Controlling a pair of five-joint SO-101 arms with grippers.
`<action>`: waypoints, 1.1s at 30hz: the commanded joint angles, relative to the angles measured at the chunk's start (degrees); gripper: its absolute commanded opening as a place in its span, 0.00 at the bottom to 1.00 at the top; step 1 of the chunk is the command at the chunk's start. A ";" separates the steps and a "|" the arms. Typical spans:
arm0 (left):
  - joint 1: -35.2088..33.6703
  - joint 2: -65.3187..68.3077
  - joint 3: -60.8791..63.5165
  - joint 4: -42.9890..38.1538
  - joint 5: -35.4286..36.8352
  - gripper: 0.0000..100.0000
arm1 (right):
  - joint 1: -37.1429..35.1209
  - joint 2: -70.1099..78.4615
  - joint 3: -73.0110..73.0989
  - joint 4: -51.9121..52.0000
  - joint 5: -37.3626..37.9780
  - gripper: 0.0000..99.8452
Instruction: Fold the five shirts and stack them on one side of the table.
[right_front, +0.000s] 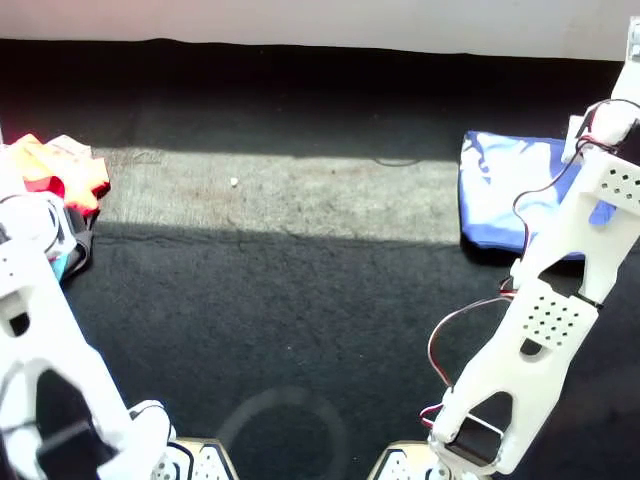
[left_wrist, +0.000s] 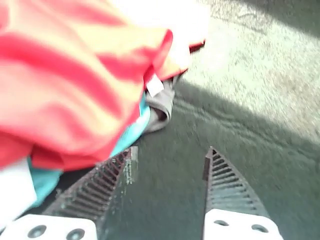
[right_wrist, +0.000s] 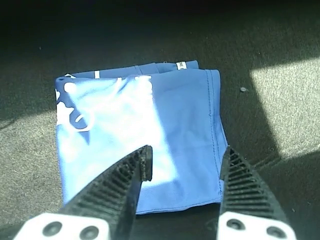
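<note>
dark felt-covered table (right_front: 300, 300) with a sunlit strip across it. the crumpled heap of unfolded shirts (left_wrist: 75, 85), red-orange on top, sits at its left edge. the folded blue fabric shirt (right_wrist: 150, 135) lies flat at the far right. left gripper (left_wrist: 170, 152) is wide open just beside the heap, and right gripper (right_wrist: 186, 150) gapes empty over the blue one. i'd pinch only the top red-orange layer by an edge so the rest doesn't drag along.

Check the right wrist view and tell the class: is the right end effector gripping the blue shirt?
No, the right end effector is wide open over the folded blue shirt, with no cloth pinched in it.
</note>
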 joint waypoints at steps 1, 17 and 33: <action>2.07 9.54 -5.05 -4.84 -0.97 0.23 | -1.10 -7.34 -6.37 0.84 -0.35 0.22; 2.68 43.12 -35.21 -3.87 -5.98 0.23 | -5.49 -50.51 58.33 0.40 -0.26 0.22; -1.01 45.32 -41.19 -3.69 -11.16 0.01 | -11.82 -56.13 80.57 -2.95 -0.26 0.22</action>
